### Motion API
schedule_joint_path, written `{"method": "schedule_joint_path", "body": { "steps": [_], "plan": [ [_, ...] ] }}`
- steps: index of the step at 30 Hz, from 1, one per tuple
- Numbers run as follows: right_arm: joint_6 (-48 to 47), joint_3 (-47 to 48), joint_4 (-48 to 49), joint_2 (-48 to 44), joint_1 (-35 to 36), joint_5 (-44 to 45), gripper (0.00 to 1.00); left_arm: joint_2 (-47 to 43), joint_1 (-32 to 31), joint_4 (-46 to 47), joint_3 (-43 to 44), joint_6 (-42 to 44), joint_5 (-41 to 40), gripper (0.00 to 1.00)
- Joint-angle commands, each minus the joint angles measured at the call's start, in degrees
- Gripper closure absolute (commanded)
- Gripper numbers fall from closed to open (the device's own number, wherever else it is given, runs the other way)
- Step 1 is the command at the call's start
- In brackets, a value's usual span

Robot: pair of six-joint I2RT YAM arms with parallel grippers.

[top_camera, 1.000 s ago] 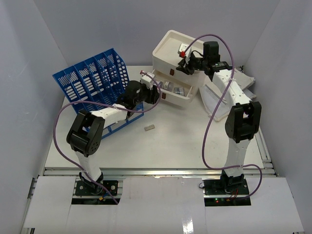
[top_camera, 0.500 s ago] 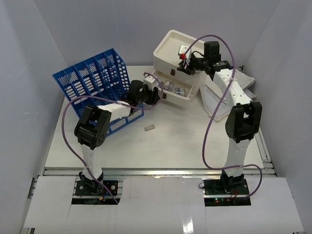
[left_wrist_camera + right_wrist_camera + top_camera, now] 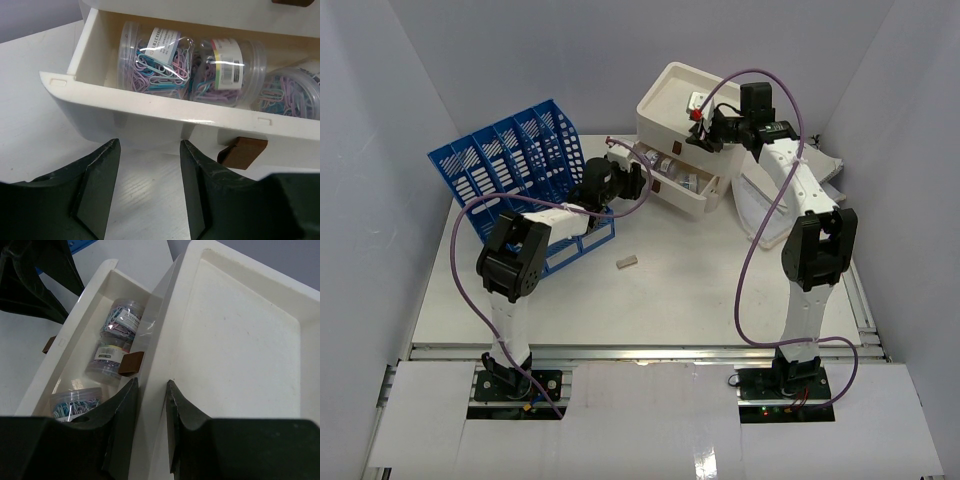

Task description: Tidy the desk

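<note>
The left pincer (image 3: 149, 150) hangs released, jaws apart, low over the bench (image 3: 35, 100). Just ahead of its tips is the front of an open drawer (image 3: 150, 107), with the brown knob (image 3: 243, 152) off to its right and jars (image 3: 155, 55) of paper clips inside. The right pincer (image 3: 151, 386) grasps the top rim of the box (image 3: 240, 340), with the drawer below on its left.

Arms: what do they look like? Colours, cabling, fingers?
Both are built from white links with black joint housings: left arm, right arm. A loose purple cable loops along each. The fingers are matte black, wedge-shaped and slightly scuffed. No sleeves are visible.
</note>
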Motion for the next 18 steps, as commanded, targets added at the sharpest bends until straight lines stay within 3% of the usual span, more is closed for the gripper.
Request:
{"method": "schedule_joint_path", "body": {
  "steps": [1,18],
  "plan": [
    [-0.3,-0.2,-15.6,2.7,1.3,-7.8,0.73,-0.9,-0.1,9.6,4.7,-1.6,-1.9,0.37],
    [5.2,2.3,-14.0,4.6,1.3,-5.2,0.73,-1.0,-2.4,11.8,1.4,-12.5,8.1,0.40]
  ]
}}
